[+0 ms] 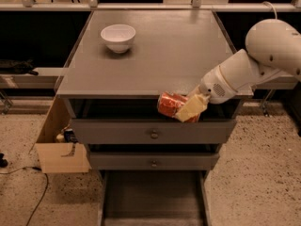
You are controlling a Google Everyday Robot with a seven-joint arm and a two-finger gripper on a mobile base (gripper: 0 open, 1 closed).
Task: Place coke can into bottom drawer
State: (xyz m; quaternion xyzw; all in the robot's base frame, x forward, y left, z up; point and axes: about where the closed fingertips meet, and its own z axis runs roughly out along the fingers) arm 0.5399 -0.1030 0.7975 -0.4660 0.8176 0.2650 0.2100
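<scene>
Can (169, 103) was held in the gripper (184, 110), lying on its side with its length running roughly left to right, tilted a little. I saw one pale finger (192, 108) pressed across the can's right-hand half, so the red body stuck out to the left of it. The other finger was hidden behind the can. The jaws were closed down to the can's width, clamping it.

The gripper hung in the air just in front of the cabinet's front edge. It was level with the dark gap under the top (160, 55) and just above the top drawer (117, 132). The arm (244, 69) reached in from the right, sloping down and left to the gripper.

Well below the can, the bottom drawer (153, 194) stood pulled out, and the can was somewhat right of its middle line. Between them, the middle drawer (122, 161) showed its flat front and knob.

A white bowl (118, 36) sat on the top toward the back left, well apart from the can. A cardboard box (59, 154) stood on the floor at the cabinet's left.
</scene>
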